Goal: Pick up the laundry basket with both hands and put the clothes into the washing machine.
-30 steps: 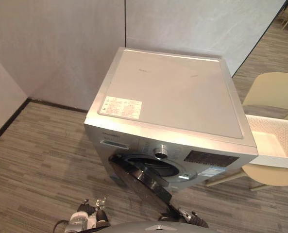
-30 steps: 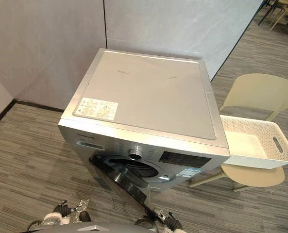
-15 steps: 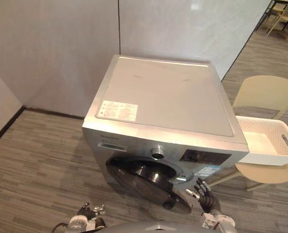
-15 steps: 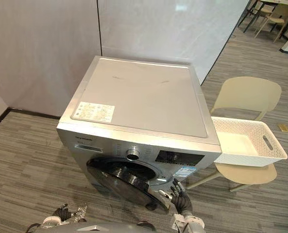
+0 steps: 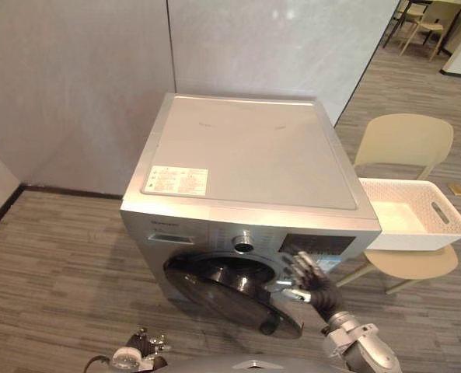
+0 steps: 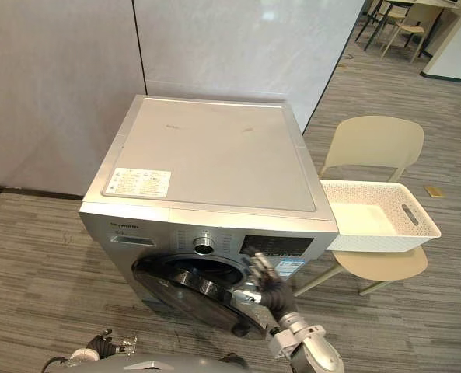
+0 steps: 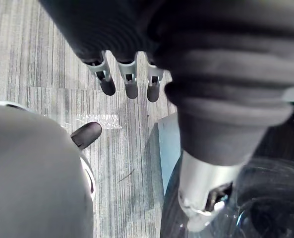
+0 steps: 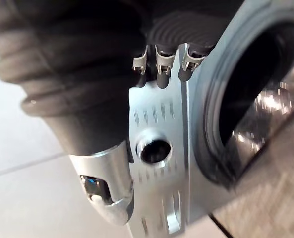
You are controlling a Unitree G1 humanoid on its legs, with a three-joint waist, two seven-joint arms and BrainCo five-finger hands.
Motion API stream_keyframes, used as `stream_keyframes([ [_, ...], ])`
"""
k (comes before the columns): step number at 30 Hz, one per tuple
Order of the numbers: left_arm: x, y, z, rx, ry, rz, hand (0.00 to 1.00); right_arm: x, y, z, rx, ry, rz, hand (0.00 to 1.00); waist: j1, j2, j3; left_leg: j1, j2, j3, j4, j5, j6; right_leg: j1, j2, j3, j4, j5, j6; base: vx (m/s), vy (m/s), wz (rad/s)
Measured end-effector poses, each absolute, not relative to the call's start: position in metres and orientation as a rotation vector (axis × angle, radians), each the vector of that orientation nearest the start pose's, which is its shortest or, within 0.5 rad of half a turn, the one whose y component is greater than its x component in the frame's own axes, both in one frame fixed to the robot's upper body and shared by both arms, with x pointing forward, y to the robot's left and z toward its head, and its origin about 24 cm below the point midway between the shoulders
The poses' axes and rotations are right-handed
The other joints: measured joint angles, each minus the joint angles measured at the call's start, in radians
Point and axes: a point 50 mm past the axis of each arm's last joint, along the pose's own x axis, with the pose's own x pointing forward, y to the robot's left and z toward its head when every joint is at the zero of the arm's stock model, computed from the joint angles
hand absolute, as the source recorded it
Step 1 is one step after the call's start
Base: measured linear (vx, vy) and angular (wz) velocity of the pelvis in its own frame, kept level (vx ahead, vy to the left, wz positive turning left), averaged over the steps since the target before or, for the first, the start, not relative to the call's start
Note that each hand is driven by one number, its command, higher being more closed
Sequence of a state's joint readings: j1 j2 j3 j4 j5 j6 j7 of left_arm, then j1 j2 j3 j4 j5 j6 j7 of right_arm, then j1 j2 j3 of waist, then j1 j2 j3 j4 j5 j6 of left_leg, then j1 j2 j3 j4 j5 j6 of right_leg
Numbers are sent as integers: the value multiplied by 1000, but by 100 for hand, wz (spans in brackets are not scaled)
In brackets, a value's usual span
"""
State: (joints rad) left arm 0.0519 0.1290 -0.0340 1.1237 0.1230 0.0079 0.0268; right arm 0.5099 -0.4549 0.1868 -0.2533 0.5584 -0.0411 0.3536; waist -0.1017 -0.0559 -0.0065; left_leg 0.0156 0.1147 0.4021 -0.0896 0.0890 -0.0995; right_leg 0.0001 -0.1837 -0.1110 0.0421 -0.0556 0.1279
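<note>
Left eye view: I see my right hand (image 5: pixel 312 276), fingers spread, before the washing machine (image 5: pixel 246 155) by its ajar door (image 5: pixel 230 291). Laundry basket (image 5: pixel 417 240) sits on the chair (image 5: pixel 405 140). Left hand (image 7: pixel 130 85) hangs low, fingers relaxed.

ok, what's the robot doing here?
The robot faces the washing machine, whose door hangs partly open. Its right robot hand, fingers spread, is up by the door's free edge under the control panel; contact isn't clear. The left robot hand hangs low near the floor, fingers relaxed, holding nothing. The white laundry basket sits on the beige chair to the machine's right, looking empty, with no hand on it.
</note>
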Motion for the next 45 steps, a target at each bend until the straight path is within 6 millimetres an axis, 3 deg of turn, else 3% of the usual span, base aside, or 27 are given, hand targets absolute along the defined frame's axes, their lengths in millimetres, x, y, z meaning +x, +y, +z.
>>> stream_keyframes([
  [5, 93, 196, -165, 280, 1176, -55, 0, 138, -163, 10, 279, 327, 650, 0, 21, 1, -2, 2, 0, 1, 1, 5, 7, 3, 1, 2, -3, 3, 2, 0, 0, 0],
  [8, 94, 195, -165, 288, 1183, -79, 0, 137, -145, 8, 330, 361, 769, 0, 23, 0, -5, 2, -1, -9, 0, 7, 10, 10, 1, -5, -4, 3, 2, -5, 3, 6],
  [12, 99, 192, -165, 315, 1170, -113, 0, 131, -114, -5, 369, 449, 956, 0, 50, 0, -6, 3, -2, -25, -1, 13, 15, 21, 1, -14, -5, 3, 2, -23, 8, 12],
  [15, 102, 191, -164, 319, 1163, -121, 0, 126, -96, -23, 374, 540, 1045, 0, 62, 1, -5, 0, -3, -54, -1, 21, 16, 39, 0, -43, -12, 1, 0, -35, 6, 24],
  [21, 109, 186, -163, 314, 1143, -129, 0, 120, -84, -70, 303, 731, 1033, 0, 80, 8, 17, -16, -3, -98, -1, 37, 19, 54, 1, -80, -12, -3, -7, -44, 8, 22],
  [26, 116, 183, -161, 311, 1113, -124, 0, 122, -88, -106, 222, 874, 903, 0, 88, 10, 51, -19, -3, -126, -1, 40, 16, 69, 2, -103, -12, -5, -7, -37, 9, 16],
  [31, 123, 182, -158, 300, 1084, -99, 0, 136, -115, -129, 145, 953, 643, 0, 99, 13, 85, -37, -7, -158, -1, 41, 19, 68, 2, -127, -9, -10, -6, -6, 5, 14],
  [35, 127, 182, -157, 284, 1071, -86, 0, 154, -144, -134, 124, 960, 407, 0, 102, 17, 109, -41, -10, -161, -1, 42, 17, 68, 1, -132, -6, -14, -5, 38, 0, 2],
  [38, 131, 181, -155, 276, 1057, -78, 0, 164, -151, -138, 157, 976, 275, 0, 104, 25, 128, -52, -13, -172, -1, 47, 22, 67, 0, -144, -6, -12, 1, 48, -6, 11],
  [40, 135, 180, -154, 267, 1045, -66, 0, 178, -157, -134, 183, 959, 181, 0, 109, 33, 147, -54, -17, -177, -1, 47, 23, 68, -2, -150, -8, -10, 4, 32, 3, 8],
  [44, 143, 179, -150, 249, 1016, -24, 0, 232, -176, -107, 263, 830, -37, 0, 121, 43, 180, -71, -19, -176, -1, 49, 25, 53, -3, -150, -15, -2, 5, 0, 0, 0],
  [45, 146, 179, -149, 235, 1010, -13, 0, 231, -178, -109, 303, 856, -89, 0, 129, 44, 189, -71, -20, -176, -1, 49, 26, 53, -3, -150, -17, 1, 5, 0, 0, 0],
])
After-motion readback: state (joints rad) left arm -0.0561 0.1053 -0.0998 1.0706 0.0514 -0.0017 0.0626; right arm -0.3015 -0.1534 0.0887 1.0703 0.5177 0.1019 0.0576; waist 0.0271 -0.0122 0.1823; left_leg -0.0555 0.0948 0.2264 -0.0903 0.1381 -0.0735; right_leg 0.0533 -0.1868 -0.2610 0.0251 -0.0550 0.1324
